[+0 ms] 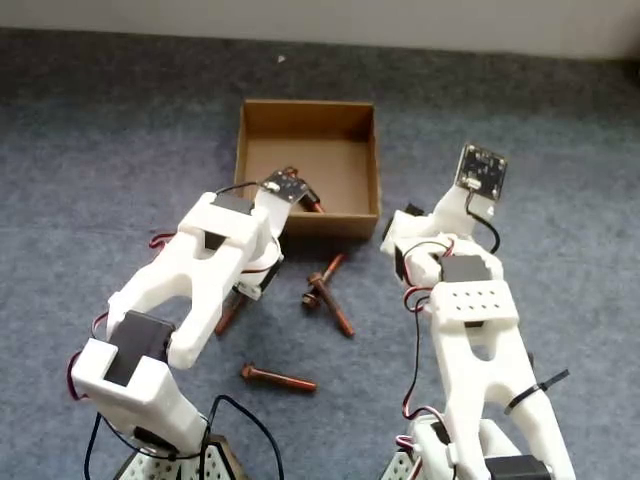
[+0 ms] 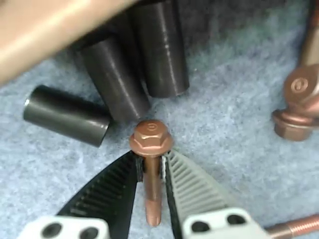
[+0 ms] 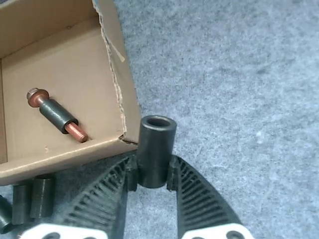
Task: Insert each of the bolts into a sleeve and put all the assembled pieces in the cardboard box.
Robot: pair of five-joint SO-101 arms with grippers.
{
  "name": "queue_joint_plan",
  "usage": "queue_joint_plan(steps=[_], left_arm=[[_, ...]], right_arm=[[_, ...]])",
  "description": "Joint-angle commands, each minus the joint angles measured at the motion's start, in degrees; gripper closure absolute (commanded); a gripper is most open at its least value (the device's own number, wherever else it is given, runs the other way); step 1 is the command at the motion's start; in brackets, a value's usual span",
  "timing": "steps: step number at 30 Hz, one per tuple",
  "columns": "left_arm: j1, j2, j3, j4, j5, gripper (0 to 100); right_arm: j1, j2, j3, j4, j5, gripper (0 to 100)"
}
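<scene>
Left jaws clamped on bolt point(image 2: 151, 169) shank, head leading, tip toward wrist. Right jaws clamped on sleeve point(image 3: 155, 149), bore open, at near-right corner of cardboard box point(image 1: 345, 225). Bolt lies left of sleeve, apart. Judgement: tip must face bore.

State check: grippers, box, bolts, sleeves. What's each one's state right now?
left gripper: shut on bolt, which has no sleeve on it.
right gripper: shut on sleeve, bore empty.
cardboard box: open, one assembled piece lying inside.
loose sleeves: three lying on the carpet, no bolt showing.
loose bolts: several lying on the carpet, unsleeved.
</scene>
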Motion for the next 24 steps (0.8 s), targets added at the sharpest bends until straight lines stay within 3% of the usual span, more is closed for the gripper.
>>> queue_joint_plan(steps=[1,6,12,20,24], left_arm=[[-0.5,-3.0,0.0,-1.3,0.6,100],[-0.4,-15.1,4.4,-1.5,0.8,100],[-0.7,-37.4,11.6,-1.5,7.3,100],[-0.6,-65.4,18.3,-5.8,12.2,100],[-0.5,-74.0,21.1,-7.9,15.3,100]], right_arm=[[-1.0,-2.6,-0.2,-0.9,-0.2,99.3],[-5.7,-2.6,-0.7,4.3,3.3,99.3],[-7.7,-7.3,-0.7,11.3,3.9,99.3],[-14.7,-29.1,7.0,9.3,4.1,99.3],[-17.5,-35.4,13.3,4.1,9.3,99.3]])
